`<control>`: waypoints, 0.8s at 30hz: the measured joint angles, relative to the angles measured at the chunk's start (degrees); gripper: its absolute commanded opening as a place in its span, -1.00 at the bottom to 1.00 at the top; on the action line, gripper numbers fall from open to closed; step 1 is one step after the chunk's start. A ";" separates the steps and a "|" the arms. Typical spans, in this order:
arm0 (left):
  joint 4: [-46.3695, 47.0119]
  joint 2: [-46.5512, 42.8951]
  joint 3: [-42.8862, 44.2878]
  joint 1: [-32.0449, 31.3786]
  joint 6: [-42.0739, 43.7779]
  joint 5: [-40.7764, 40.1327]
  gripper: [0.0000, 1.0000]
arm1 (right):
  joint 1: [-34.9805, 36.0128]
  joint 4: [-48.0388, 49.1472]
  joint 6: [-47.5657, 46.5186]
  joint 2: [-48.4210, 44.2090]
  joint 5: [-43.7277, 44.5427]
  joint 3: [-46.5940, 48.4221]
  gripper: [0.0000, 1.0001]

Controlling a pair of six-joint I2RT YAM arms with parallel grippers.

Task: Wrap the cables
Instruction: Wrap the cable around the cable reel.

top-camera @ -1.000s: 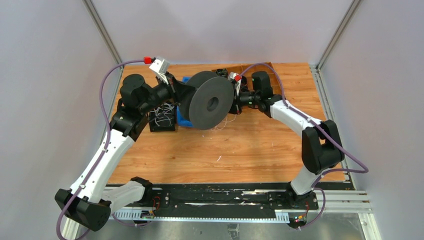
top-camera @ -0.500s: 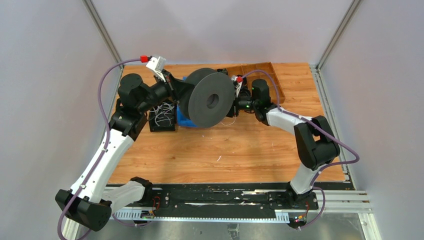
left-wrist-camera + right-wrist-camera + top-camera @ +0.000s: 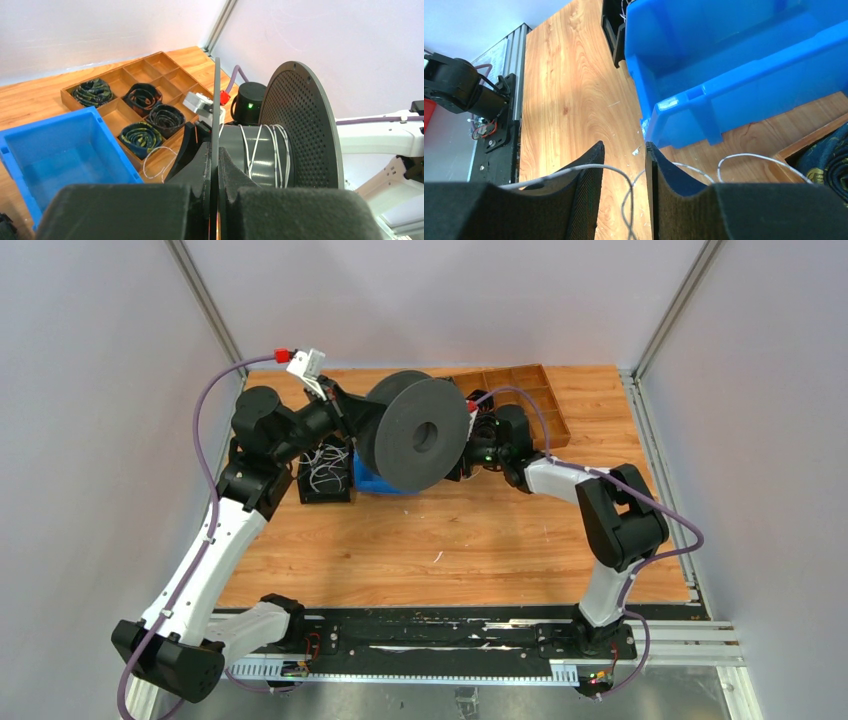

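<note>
My left gripper (image 3: 355, 422) is shut on the thin flange (image 3: 216, 115) of a big dark grey spool (image 3: 420, 440), held on edge above the table. Whitish cable (image 3: 257, 145) is wound a few turns round its hub. My right gripper (image 3: 468, 445) sits low behind the spool's right side, mostly hidden in the top view. Its jaws (image 3: 624, 148) stand a little apart; a thin cable strand (image 3: 589, 167) lies over the left finger and loops down between them. More loose cable lies tangled in a black box (image 3: 325, 472).
A blue bin (image 3: 375, 483) sits under the spool and shows in the left wrist view (image 3: 60, 150) and right wrist view (image 3: 724, 75). A wooden compartment tray (image 3: 520, 385) with black coils (image 3: 145, 132) stands at the back. A loose wire loop (image 3: 155, 150) lies by it.
The right arm has folded in leftward, bringing its gripper close behind the spool. The left gripper has lifted the spool slightly up and back.
</note>
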 measured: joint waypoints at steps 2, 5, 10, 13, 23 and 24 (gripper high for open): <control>0.17 0.00 0.00 0.17 -0.33 0.07 -0.99 | 0.13 -0.26 -0.66 0.81 0.20 0.00 -0.31; 0.20 0.00 0.00 0.44 -0.66 0.17 -0.99 | 0.13 -0.96 -1.64 0.98 0.35 0.00 -0.40; 0.13 0.00 0.00 0.81 -1.07 -0.28 -0.99 | 0.13 -1.60 -3.30 0.94 0.44 -0.57 -0.61; -0.07 0.00 0.00 1.33 -1.38 -1.36 -0.99 | 0.13 -2.23 -4.04 0.85 0.50 -1.97 -0.69; -7.04 0.50 2.03 2.95 -1.44 -11.41 -0.99 | 0.98 -6.62 -8.15 -2.03 1.62 -6.03 -0.89; -7.65 0.50 2.12 3.17 -1.51 -12.52 -0.99 | 1.42 -6.91 -8.63 -2.64 1.88 -6.54 -0.91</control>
